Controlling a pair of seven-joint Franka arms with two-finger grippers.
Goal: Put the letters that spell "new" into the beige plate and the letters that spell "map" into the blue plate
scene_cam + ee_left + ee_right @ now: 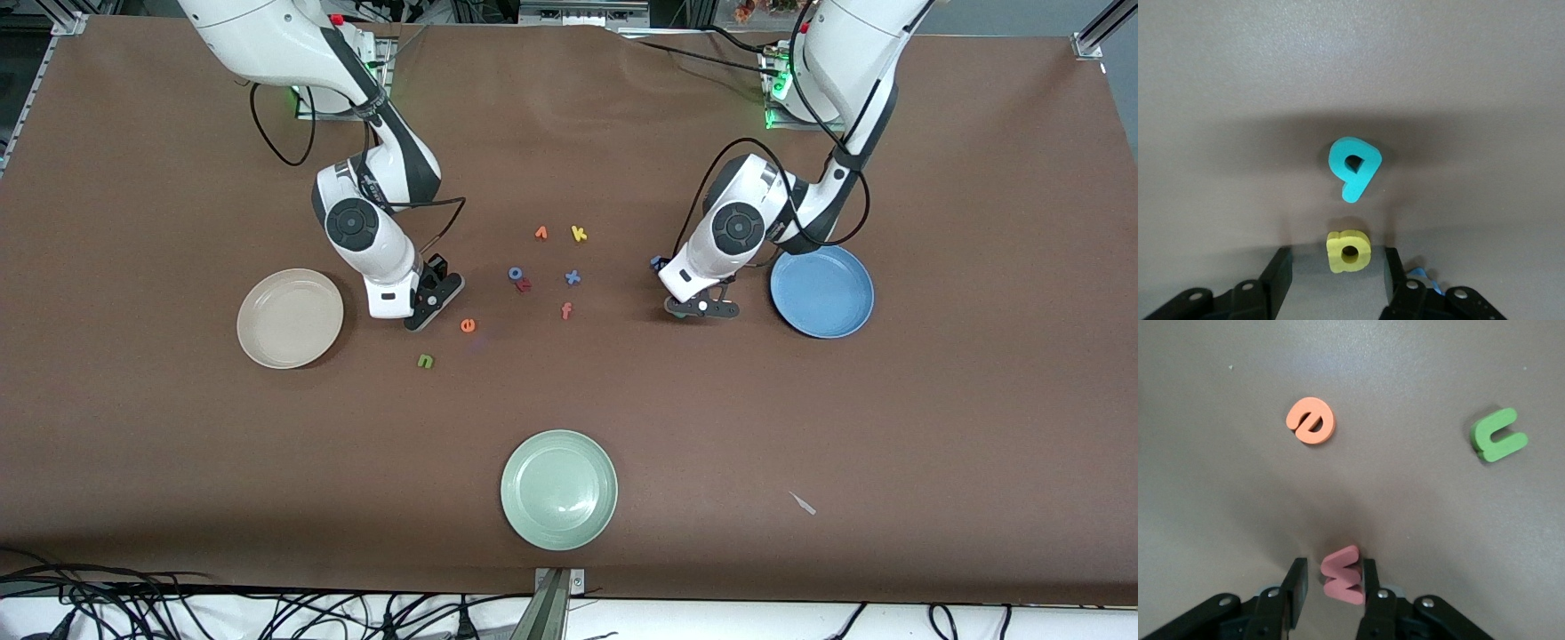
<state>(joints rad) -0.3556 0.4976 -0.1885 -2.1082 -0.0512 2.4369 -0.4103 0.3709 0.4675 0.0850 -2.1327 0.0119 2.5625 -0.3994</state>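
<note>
In the left wrist view, my left gripper [1336,259] is open and low at the table, and the yellow a [1349,251] stands between its fingers with a gap on both sides. The teal b [1353,167] lies just past it, and a bit of the blue m [1426,275] shows beside one finger. My right gripper [1335,572] is open around the salmon-pink w [1346,575], which is tilted up. One finger [1369,577] touches the w and the other stands apart from it. The orange e [468,325] and green n [426,361] lie nearby. The beige plate [290,317] and blue plate [821,291] hold nothing.
Between the arms lie an orange v [540,233], a yellow k [579,234], a blue o [515,273], a blue x [573,277] and an orange-red f [566,310]. A pale green plate [558,489] sits near the front edge of the table.
</note>
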